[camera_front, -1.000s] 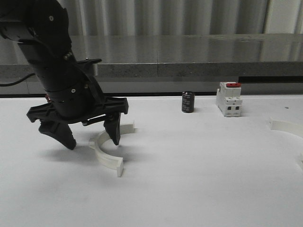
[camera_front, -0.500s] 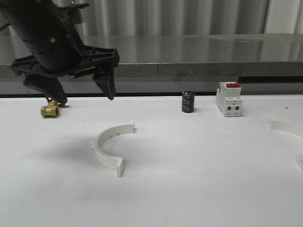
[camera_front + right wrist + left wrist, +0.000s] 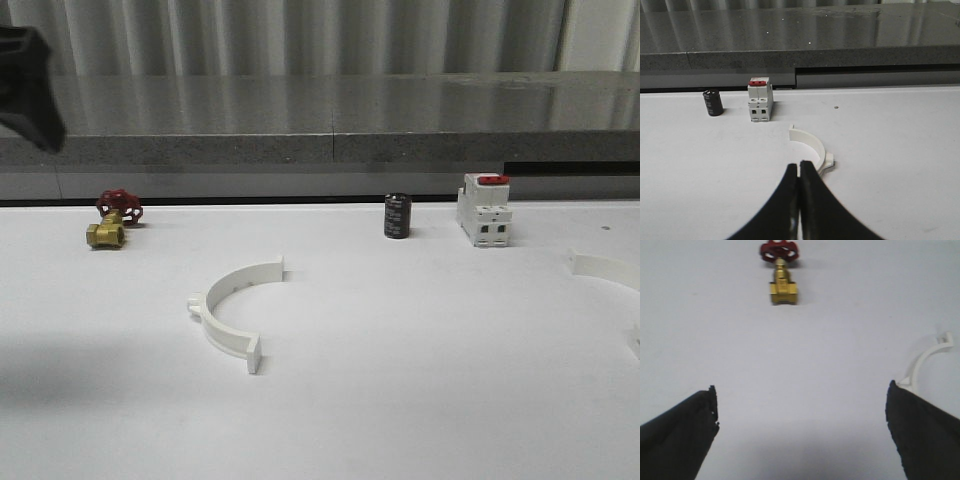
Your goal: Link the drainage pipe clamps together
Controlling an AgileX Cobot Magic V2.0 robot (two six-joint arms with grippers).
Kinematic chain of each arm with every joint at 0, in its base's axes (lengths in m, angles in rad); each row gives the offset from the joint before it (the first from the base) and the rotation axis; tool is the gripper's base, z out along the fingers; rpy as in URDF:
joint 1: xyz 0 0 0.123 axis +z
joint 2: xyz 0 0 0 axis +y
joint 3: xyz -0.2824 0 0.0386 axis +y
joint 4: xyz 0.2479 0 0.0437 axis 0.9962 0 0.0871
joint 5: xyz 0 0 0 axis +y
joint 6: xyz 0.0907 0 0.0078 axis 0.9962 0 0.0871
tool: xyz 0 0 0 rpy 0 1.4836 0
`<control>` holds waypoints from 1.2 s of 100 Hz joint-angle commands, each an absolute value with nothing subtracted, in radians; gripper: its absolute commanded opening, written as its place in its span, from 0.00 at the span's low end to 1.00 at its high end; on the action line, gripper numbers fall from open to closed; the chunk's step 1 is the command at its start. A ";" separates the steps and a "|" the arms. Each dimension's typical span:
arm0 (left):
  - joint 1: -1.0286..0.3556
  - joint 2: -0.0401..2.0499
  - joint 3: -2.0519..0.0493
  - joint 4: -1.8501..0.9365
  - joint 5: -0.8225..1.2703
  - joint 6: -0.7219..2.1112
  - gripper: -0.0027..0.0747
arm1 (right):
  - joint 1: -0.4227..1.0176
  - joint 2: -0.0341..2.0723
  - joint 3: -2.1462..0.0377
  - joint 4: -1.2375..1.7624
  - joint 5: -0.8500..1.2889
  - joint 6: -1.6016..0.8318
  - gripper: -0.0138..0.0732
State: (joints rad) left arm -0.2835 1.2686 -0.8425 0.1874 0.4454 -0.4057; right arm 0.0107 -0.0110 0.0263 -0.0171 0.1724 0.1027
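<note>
Both clamp halves lie loose on the white bench (image 3: 420, 400), well apart from each other, so the joining has not begun. The first half-ring (image 3: 231, 313) rests flat a little left of the bench's middle, its open side facing the right edge. The second half-ring (image 3: 604, 268) sits against the right edge, partly cut off in the front view; my right wrist camera shows it (image 3: 814, 145) lying just ahead of my right tool (image 3: 799, 200), its open side turned toward the left.

My left tool (image 3: 800, 435) is spread wide, holding nothing, raised well above the bench at the left edge (a dark corner of that arm (image 3: 28, 85) shows there in the front view). From its wrist camera I see the first half-ring (image 3: 926, 362) off to one side, near one finger (image 3: 922, 435) but not between the two.

My right tool has its fingers pressed together, with nothing between them. I judge it must open before it can take the second half-ring.

Along the far edge stand the brass valve (image 3: 110, 220) with its red handle, a black cylinder (image 3: 397, 216) and the white breaker (image 3: 484, 211); none belong to the job, and they leave the middle free for bringing the halves together with their open sides facing each other.
</note>
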 commanded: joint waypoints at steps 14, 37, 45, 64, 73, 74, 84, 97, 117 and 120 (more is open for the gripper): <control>-0.157 1.015 -0.710 0.246 0.345 -0.413 0.88 | 0.006 -0.031 0.012 -0.019 0.096 0.096 0.08; -0.121 0.740 -0.581 0.246 0.333 -0.412 0.88 | 0.006 -0.031 0.012 -0.019 0.096 0.096 0.08; -0.121 0.642 -0.541 0.240 0.333 -0.412 0.88 | 0.006 -0.031 0.012 -0.019 0.096 0.096 0.08; -0.121 0.461 -0.480 0.221 0.396 -0.412 0.82 | 0.006 -0.031 0.012 -0.019 0.096 0.096 0.08; -0.121 0.399 -0.459 0.221 0.416 -0.412 0.75 | 0.006 -0.031 0.012 -0.019 0.096 0.096 0.08; -0.121 0.395 -0.456 0.221 0.418 -0.412 0.73 | 0.006 -0.031 0.012 -0.019 0.096 0.096 0.08; -0.121 0.349 -0.438 0.221 0.424 -0.412 0.58 | 0.006 -0.031 0.012 -0.019 0.096 0.096 0.08; -0.121 0.329 -0.435 0.221 0.424 -0.412 0.30 | 0.006 -0.031 0.012 -0.019 0.096 0.096 0.08; -0.121 0.329 -0.435 0.221 0.422 -0.412 0.01 | 0.006 -0.031 0.012 -0.019 0.096 0.096 0.08; -0.121 0.329 -0.435 0.221 0.422 -0.412 0.01 | 0.006 -0.031 0.012 -0.019 0.095 0.096 0.08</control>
State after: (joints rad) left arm -0.1240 0.3211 -0.4098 0.2223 0.4925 -0.4057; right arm 0.0107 -0.0110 0.0263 -0.0171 0.1724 0.1027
